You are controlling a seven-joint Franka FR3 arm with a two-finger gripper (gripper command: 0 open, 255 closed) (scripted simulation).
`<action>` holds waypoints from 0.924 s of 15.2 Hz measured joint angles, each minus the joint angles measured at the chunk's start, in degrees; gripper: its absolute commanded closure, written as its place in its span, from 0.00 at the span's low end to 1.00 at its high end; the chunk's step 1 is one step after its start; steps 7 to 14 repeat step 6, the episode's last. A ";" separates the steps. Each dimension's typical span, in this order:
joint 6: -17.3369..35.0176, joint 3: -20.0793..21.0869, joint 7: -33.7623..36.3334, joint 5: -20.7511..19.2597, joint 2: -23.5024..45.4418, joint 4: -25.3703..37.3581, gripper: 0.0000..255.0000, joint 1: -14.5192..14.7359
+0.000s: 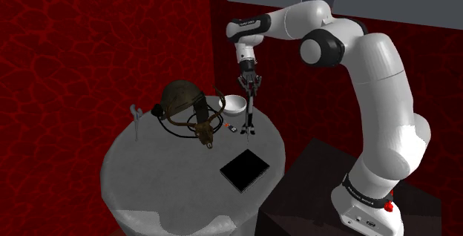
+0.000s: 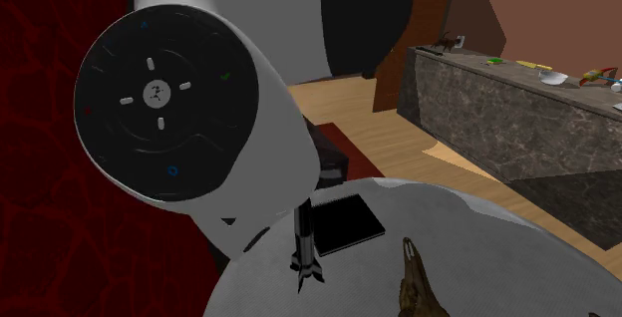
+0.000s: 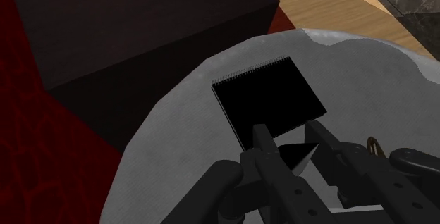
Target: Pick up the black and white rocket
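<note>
The rocket [image 1: 251, 112] is a slim black and white body that hangs upright with its fins low over the round grey table [image 1: 148, 175], beside the white bowl [image 1: 236, 105]. My gripper [image 1: 251, 86] is shut on its upper end. In the wrist view the two fingers [image 3: 262, 145] clasp the rocket's pointed tip [image 3: 297, 156]. In the second exterior view the rocket [image 2: 304, 247] stands upright below the arm's big joint. I cannot tell whether its fins touch the table top [image 2: 478, 255].
A black notebook [image 1: 245, 171] lies near the table edge closest to the dark stand [image 1: 312, 190]. A dark helmet with straps [image 1: 180, 99] and a brown horned piece [image 1: 205, 130] sit mid-table. A small grey upright item [image 1: 136, 117] stands at the shoulder view's left.
</note>
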 measured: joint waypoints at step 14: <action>-3.67 0.05 1.10 0.21 -0.69 3.14 1.00 -0.30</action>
